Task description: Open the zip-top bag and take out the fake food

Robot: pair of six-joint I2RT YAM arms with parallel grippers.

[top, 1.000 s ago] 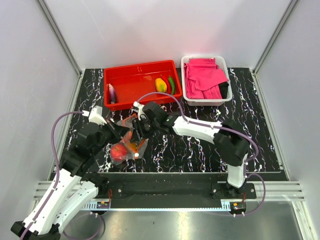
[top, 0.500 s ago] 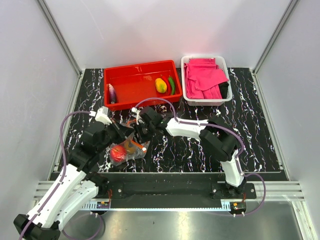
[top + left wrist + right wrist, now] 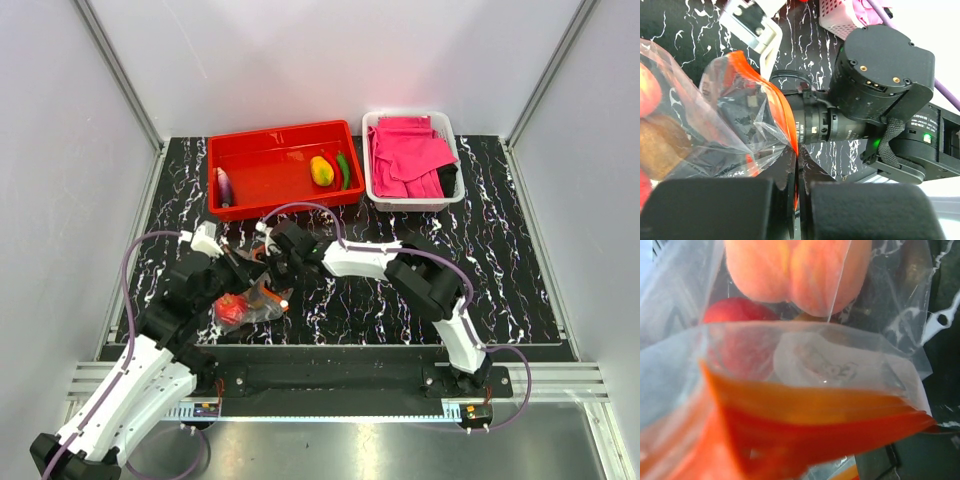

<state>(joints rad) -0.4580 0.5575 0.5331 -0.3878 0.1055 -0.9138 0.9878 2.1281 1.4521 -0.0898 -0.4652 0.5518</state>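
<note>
The zip-top bag (image 3: 255, 300) lies crumpled on the table at front left, with a red round fruit (image 3: 232, 310) inside. My left gripper (image 3: 243, 272) is shut on its orange zip strip (image 3: 790, 135), and the strip runs between the closed jaws (image 3: 796, 167). My right gripper (image 3: 275, 262) is pressed against the bag's mouth from the right. In the right wrist view the zip strip (image 3: 805, 425) covers the fingers, and a peach-coloured fruit (image 3: 795, 270) and the red fruit (image 3: 737, 322) show through the plastic. A brown kiwi (image 3: 660, 150) shows in the bag.
A red tray (image 3: 280, 134) at the back holds a purple eggplant (image 3: 223, 187), a yellow mango (image 3: 321, 171) and a green chili (image 3: 344, 170). A white basket (image 3: 372, 185) with pink cloths (image 3: 408, 155) stands at back right. The right arm's wrist (image 3: 880, 95) is close to my left gripper.
Both grippers have moved down. The bag has sunk lower and crumpled, and the right arm reaches farther left.
</note>
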